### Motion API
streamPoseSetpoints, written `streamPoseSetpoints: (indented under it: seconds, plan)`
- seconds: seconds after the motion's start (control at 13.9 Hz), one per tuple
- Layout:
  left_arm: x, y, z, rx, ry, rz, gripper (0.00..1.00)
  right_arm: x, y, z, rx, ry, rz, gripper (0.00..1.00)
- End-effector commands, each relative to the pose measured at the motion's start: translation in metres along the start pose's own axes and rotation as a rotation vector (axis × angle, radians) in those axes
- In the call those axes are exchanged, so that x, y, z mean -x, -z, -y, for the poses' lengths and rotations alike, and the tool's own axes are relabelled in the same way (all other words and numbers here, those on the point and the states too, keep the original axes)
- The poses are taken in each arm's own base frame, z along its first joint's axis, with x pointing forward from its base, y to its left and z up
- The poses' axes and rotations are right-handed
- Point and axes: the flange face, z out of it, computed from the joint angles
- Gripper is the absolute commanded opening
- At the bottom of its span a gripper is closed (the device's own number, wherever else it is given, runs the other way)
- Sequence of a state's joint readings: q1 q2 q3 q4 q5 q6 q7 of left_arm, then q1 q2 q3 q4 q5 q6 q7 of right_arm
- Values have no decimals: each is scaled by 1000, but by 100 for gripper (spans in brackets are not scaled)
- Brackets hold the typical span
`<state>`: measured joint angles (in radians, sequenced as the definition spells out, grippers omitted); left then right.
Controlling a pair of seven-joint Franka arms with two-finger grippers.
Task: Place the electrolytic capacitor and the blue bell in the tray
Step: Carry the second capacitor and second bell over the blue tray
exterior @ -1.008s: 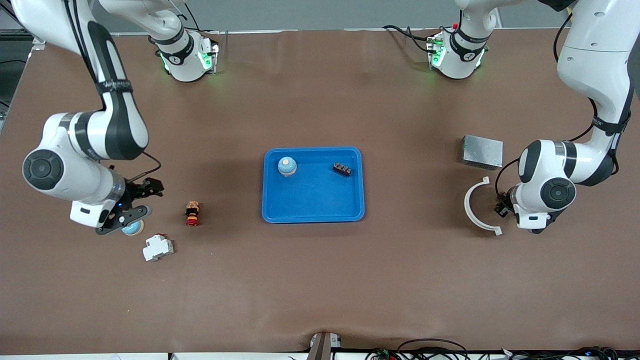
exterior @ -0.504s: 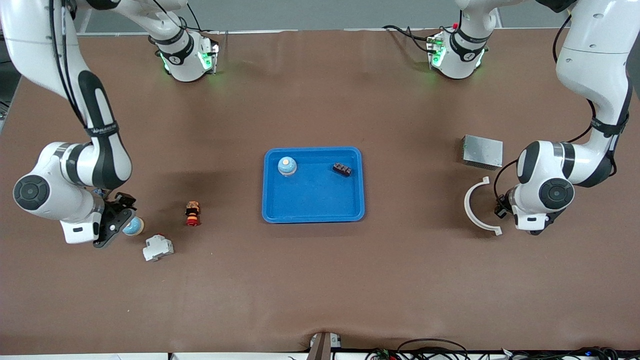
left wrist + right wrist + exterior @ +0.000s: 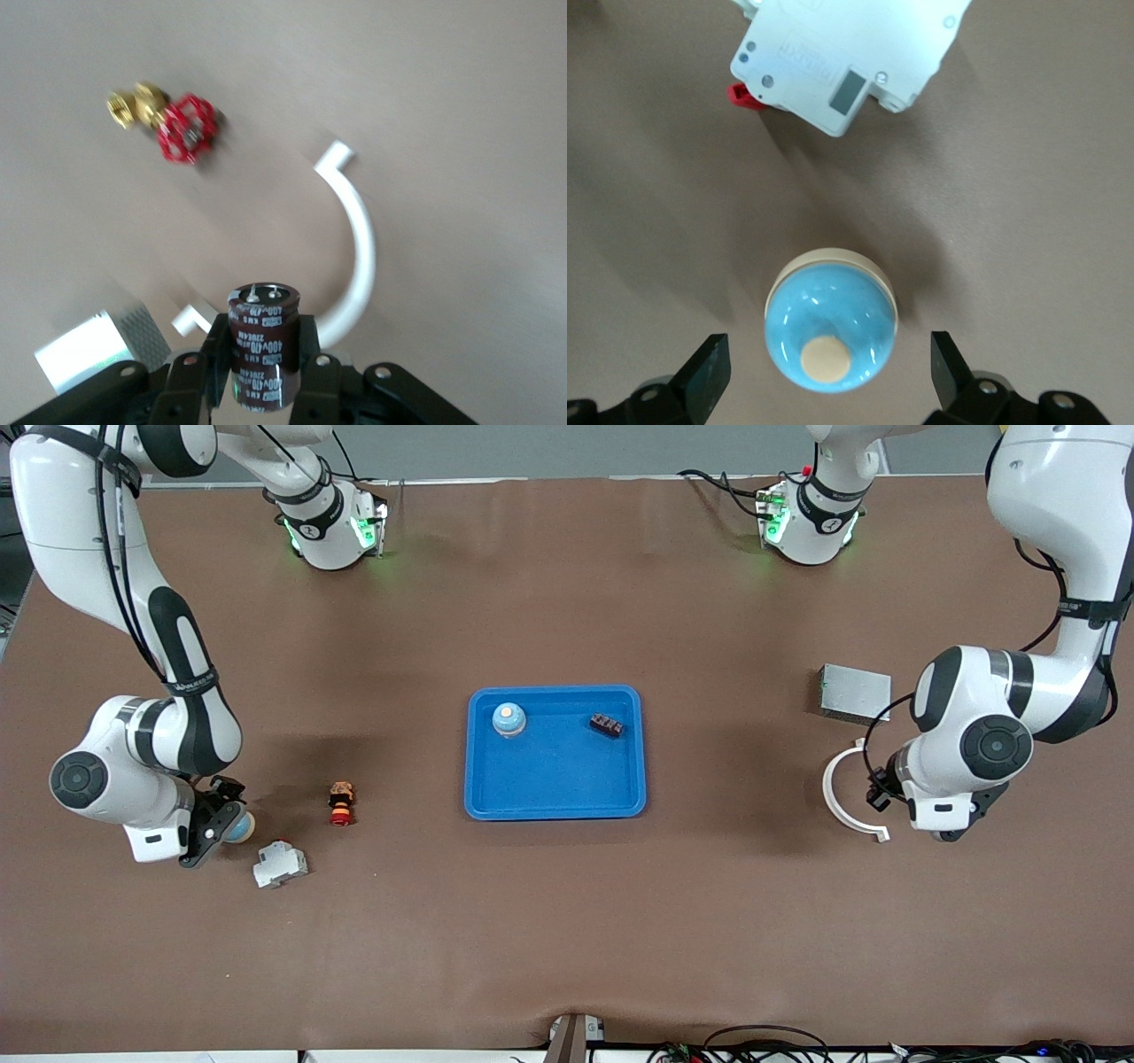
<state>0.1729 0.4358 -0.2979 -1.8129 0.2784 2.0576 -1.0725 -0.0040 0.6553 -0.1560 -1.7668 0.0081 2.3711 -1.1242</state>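
A dark brown electrolytic capacitor stands upright between the fingers of my left gripper, which is shut on it, over the table beside a white curved piece. In the front view that gripper is mostly hidden under its arm. A blue bell with a cream button sits on the table between the fingers of my open right gripper, which touch nothing. This bell lies at the right arm's end. The blue tray at mid-table holds another blue bell and a small dark part.
A white circuit breaker lies close to the bell, nearer the front camera. A red-and-brown small part stands between bell and tray. A grey metal box sits by the white curved piece. A brass valve with red handle shows in the left wrist view.
My left gripper has shut on the capacitor and its arm has risen a little. My right gripper has shifted toward the right arm's end and now straddles the bell.
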Motion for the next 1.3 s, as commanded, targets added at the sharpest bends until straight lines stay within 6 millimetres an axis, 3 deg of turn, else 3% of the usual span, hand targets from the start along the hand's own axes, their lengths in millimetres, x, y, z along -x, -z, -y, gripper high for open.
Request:
streamPoseSetpoints:
  seconds: [0.0,0.36,0.43,0.58,0.65,0.72,0.94,1.08,1.22]
  plan:
    - [30,25,-30,49,83,36,0,-4,-11,-2,-17,-5,-20,100]
    - [105,55,-96,113,241,55,0,-6,-26,-2,-7,-18,-35,100]
    - [121,56,-111,121,272,67,0,-7,-26,-2,-7,-18,-36,95]
    - [152,54,-139,128,347,105,0,-8,-26,0,-10,-15,-33,48]
    - [170,47,-151,120,385,120,0,-10,-24,0,-12,-14,-33,31]
    - [187,43,-161,115,411,125,0,-13,-20,1,-9,-11,-35,20]
    - [231,35,-176,100,462,135,0,-25,-11,13,-64,-7,-12,7]
    - [258,20,-187,83,490,144,0,-44,27,31,-111,-103,11,7]
    - [280,10,-199,103,527,149,0,-83,80,74,-166,-239,71,7]
